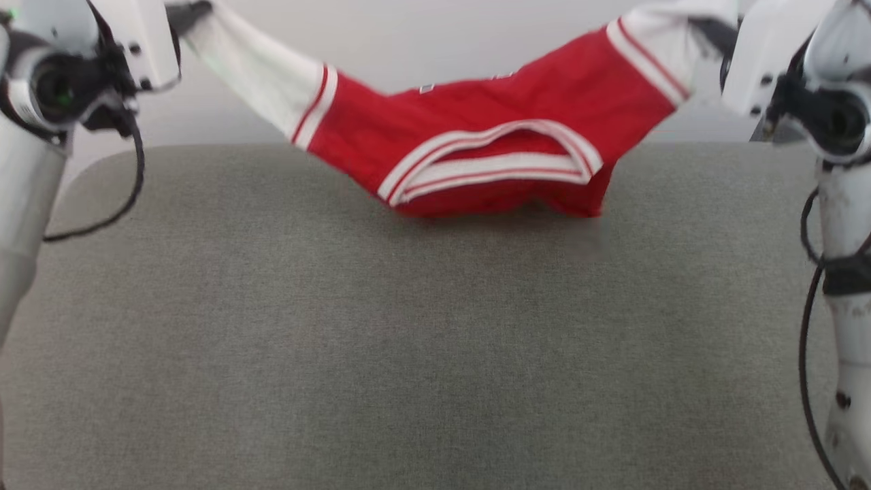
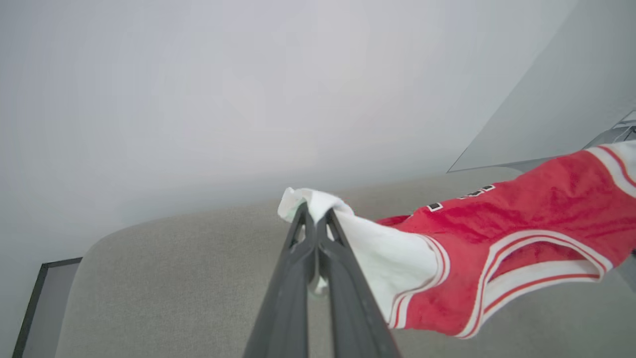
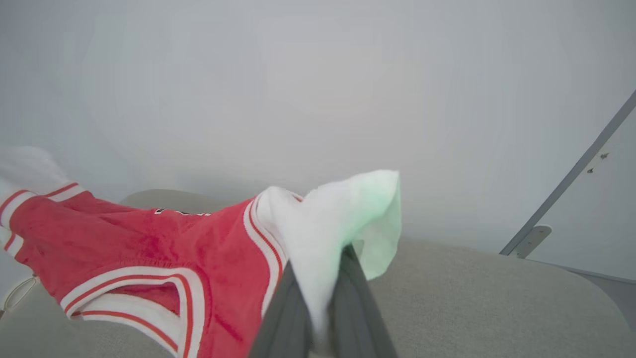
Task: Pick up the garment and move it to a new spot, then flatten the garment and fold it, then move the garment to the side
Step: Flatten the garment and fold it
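While both arms are held high, the garment [image 1: 490, 136] hangs stretched between them above the grey upholstered surface [image 1: 408, 340]. Its red middle sags lowest, near the surface's far edge; contact there cannot be judged.

Head view: the full span, with white panels at both ends and striped trim around an opening in the middle.

Left wrist view: the left gripper [image 2: 314, 219], fingers pressed together on a bunched white corner. Fragments of black-outlined lettering [image 2: 462, 193] show on the red cloth's far side, and a dark frame [image 2: 30, 308] lies beside the surface.

Right wrist view: the right gripper [image 3: 343, 256], fingers clenched on the opposite white panel, which folds over them. A grey slanted bar [image 3: 571, 184] crosses the pale wall.
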Available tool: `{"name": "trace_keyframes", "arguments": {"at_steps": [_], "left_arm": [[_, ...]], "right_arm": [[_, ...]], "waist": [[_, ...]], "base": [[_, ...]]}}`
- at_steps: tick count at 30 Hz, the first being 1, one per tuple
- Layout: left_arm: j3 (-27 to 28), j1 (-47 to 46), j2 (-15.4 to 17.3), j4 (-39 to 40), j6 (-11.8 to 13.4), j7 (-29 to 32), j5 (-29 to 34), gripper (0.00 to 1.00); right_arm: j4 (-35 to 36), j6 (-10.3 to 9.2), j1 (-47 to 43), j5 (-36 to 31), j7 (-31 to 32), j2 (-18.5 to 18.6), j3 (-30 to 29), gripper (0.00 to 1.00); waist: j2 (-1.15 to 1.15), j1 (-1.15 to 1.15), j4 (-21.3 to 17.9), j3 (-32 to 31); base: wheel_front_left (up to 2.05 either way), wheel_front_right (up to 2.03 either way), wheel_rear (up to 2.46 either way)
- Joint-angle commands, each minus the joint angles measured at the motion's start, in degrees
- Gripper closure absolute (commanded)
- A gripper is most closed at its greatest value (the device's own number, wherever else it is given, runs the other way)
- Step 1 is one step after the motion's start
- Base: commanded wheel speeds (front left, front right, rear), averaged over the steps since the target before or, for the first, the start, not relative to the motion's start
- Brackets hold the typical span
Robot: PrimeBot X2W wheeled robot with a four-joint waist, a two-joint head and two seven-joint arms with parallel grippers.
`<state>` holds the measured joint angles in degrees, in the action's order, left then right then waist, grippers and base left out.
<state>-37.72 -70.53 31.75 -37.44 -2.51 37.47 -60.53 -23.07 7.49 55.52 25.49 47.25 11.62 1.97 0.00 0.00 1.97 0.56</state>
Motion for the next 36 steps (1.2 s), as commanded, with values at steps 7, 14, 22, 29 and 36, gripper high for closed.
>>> {"name": "trace_keyframes", "arguments": {"at_steps": [7,14,22,29,36], "left_arm": [[1.68,-4.85,-0.56,-2.06,-0.76,-2.62,0.12,1.0],[1.98,-8.07,-0.85,-3.85,-2.07,-5.14,1.06,1.0],[2.25,-14.34,-1.74,-7.23,-3.18,-13.84,4.65,1.0],[2.25,-22.63,-3.07,-11.15,-3.99,-26.88,9.87,1.0],[2.3,-28.63,-5.05,-15.1,-4.66,-47.33,13.8,1.0]], "right_arm": [[-3.73,0.0,6.75,0.63,-3.09,-0.56,0.9,1.0],[-8.0,0.0,11.2,-0.43,-6.21,-0.18,2.36,1.0],[-15.4,0.0,18.22,-5.64,-16.84,-1.19,4.07,1.0],[-22.59,-0.01,26.8,-13.74,-32.73,-1.84,3.2,1.0],[-29.34,-0.01,34.62,-27.58,-53.61,-2.57,0.21,1.0]], "waist": [[0.0,0.0,0.04,-0.35],[0.0,0.0,0.05,1.78],[0.0,0.0,-0.07,9.17],[0.0,0.0,0.11,16.17],[0.0,0.0,0.85,22.09]], "base": [[0.0,0.0,0.0],[0.0,0.0,0.0],[0.0,0.0,0.0],[0.0,0.0,0.0],[0.0,0.0,0.0]]}}
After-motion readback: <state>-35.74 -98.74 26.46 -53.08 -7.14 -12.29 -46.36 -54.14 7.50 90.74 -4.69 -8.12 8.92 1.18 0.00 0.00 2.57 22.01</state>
